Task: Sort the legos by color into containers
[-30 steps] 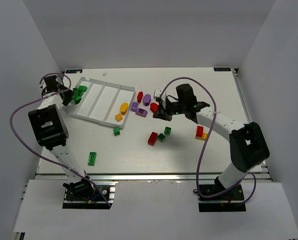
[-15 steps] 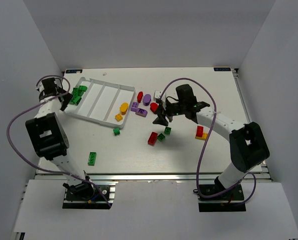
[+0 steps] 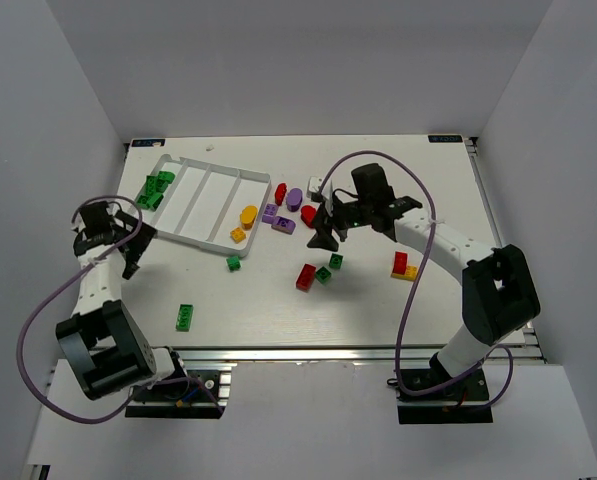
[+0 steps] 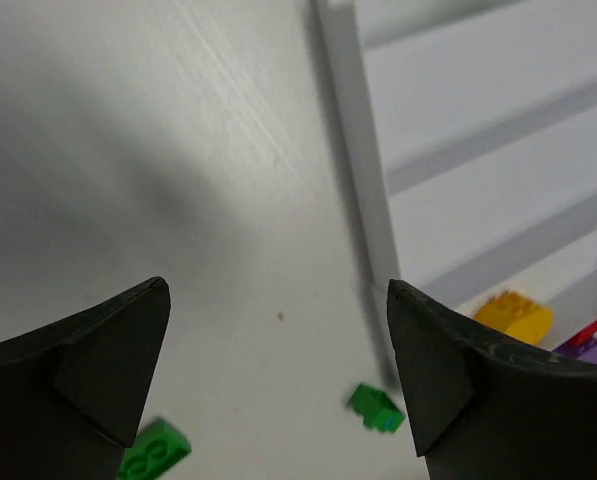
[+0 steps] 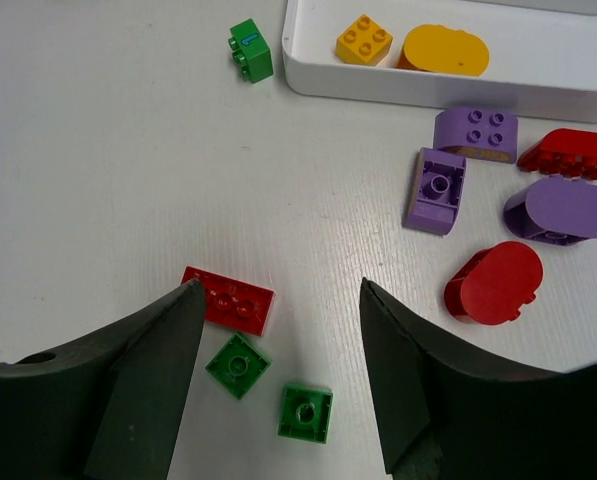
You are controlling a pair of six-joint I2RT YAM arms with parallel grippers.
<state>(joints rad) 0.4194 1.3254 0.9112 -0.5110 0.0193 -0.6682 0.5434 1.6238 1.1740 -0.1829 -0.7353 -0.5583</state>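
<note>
Beside the tray [image 3: 210, 198], left fingers [image 4: 78, 370] gape empty; right fingers [image 5: 148, 390] (also parted) hover over scattered legos [image 5: 228, 298].

Plastic on a matt bench
My bench [image 5: 128, 150] is matt white with a faint wood-like grain. The tray [image 5: 358, 82] is smooth white plastic with a soft sheen, and the legos [image 5: 493, 283] are smooth, slightly glossy plastic. The fingers [image 5: 138, 400] of my right gripper [image 5: 279, 289] and my left gripper [image 4: 278, 290] look matt black. The near rail [image 3: 328, 352] is bare metal.
</note>
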